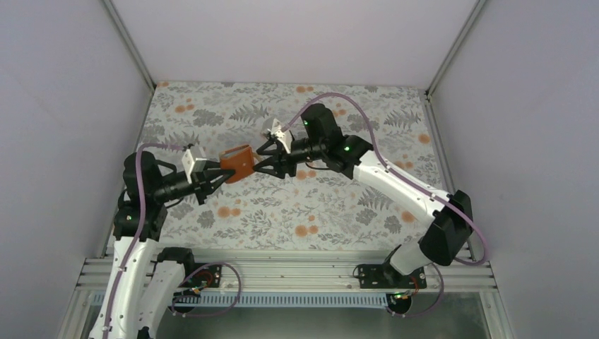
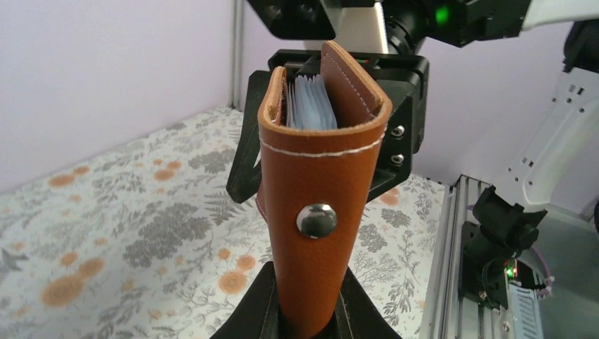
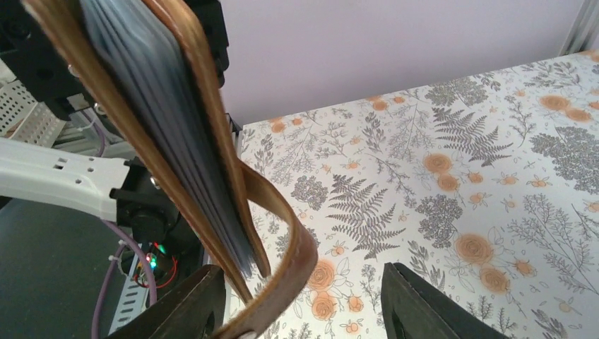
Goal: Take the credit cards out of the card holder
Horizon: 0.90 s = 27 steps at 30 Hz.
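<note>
One left gripper: pressed shut on one end of one brown card holder, held above the floral table. One snap stud. Grey-blue sleeves, count unclear; cards not discernible. One right gripper: fingers spread, loose tab between them.

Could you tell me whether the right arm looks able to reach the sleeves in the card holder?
Probably yes: the left gripper holds the card holder with its open edge toward the right gripper, whose open jaws sit at the sleeves; only the closure tab curls across.
</note>
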Motion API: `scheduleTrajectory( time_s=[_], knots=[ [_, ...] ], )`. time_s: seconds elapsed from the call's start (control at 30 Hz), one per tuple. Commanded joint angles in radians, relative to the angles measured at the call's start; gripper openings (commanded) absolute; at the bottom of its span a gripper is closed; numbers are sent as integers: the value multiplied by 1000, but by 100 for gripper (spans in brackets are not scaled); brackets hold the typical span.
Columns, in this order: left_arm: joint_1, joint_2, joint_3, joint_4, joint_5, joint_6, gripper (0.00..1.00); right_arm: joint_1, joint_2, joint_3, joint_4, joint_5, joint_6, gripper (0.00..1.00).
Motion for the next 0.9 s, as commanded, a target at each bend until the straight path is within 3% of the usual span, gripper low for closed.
scheduleTrajectory(
  time_s=[0.0, 0.23, 0.6, 0.73, 0.87],
  knots=[
    [3, 4, 65, -31, 129, 159, 2, -21, -44, -3, -49, 0, -79, 56],
    [3, 18, 98, -152, 145, 333, 2, -23, -59, 37, -66, -45, -98, 56],
    [3, 42, 112, -202, 194, 393, 2, 28, -70, 41, -68, -92, -167, 64],
    [3, 46, 96, -121, 158, 283, 2, 65, -70, 38, -109, -152, -220, 74],
    [3, 41, 85, -95, 165, 259, 2, 99, -49, 50, -125, -147, -214, 76]
  ],
)
